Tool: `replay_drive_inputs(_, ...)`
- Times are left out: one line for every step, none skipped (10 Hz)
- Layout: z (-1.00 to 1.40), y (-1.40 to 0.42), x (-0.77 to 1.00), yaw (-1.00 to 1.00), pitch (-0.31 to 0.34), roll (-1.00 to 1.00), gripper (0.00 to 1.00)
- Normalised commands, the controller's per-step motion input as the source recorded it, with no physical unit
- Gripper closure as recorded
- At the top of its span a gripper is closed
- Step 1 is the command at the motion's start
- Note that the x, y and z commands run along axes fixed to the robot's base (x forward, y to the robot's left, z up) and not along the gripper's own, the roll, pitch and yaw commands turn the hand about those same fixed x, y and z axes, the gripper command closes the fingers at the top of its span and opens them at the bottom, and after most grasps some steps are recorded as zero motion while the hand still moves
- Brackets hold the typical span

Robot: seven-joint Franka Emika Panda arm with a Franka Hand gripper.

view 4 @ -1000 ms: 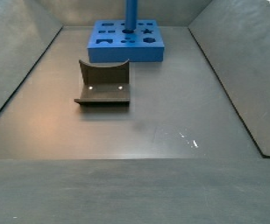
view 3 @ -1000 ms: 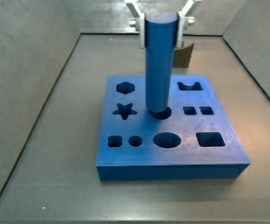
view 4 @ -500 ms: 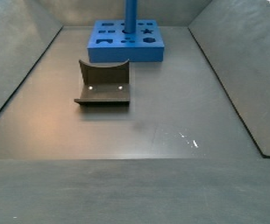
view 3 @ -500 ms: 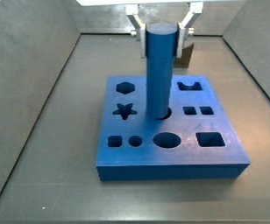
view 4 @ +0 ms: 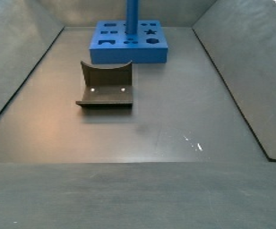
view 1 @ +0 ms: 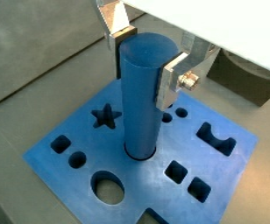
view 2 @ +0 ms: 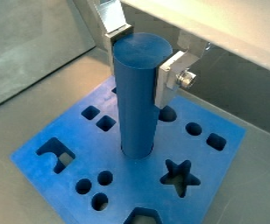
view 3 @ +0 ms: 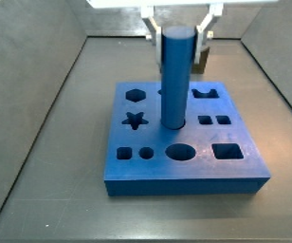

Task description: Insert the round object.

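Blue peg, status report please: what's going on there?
Tool at the peg's top, fingers either side, gripping it. Peg upright, its foot in the blue block's round hole. Nothing in the way.

The peg [view 3: 175, 76] is a smooth, plain blue with no markings, slightly darker on its shaded side in both wrist views [view 1: 144, 96] [view 2: 138, 92]. The block [view 3: 187, 142] it stands in is the same bright blue, its shaped holes showing as dark, near-black openings. The tool [view 3: 178, 21] above the block, toward the far edge of the tabletop, has silver finger plates [view 1: 176, 80] with dark pads. The notched block [view 4: 106, 86] is dark grey-brown. The tabletop [view 4: 141, 134] is a dull dark grey, with pale glints.
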Motion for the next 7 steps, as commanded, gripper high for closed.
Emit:
replay_drive_inputs(-0.22,-0.01,0.23,0.00,0.000,0.03,1.00)
replay_drive_inputs(-0.19,0.00,0.12,0.00,0.000,0.04,1.00)
replay_drive_inputs(-0.20,0.00,0.08,0.00,0.000,0.07,1.00)
replay_drive_inputs(-0.24,0.00,0.06,-0.01,0.000,0.16,1.00)
replay_drive_inputs(-0.27,0.00,0.01,0.00,0.000,0.17,1.00)
replay_drive_inputs(-0.27,0.00,0.02,0.00,0.000,0.15,1.00)
replay_drive_inputs(-0.31,-0.03,0.12,0.00,0.000,0.19,1.00)
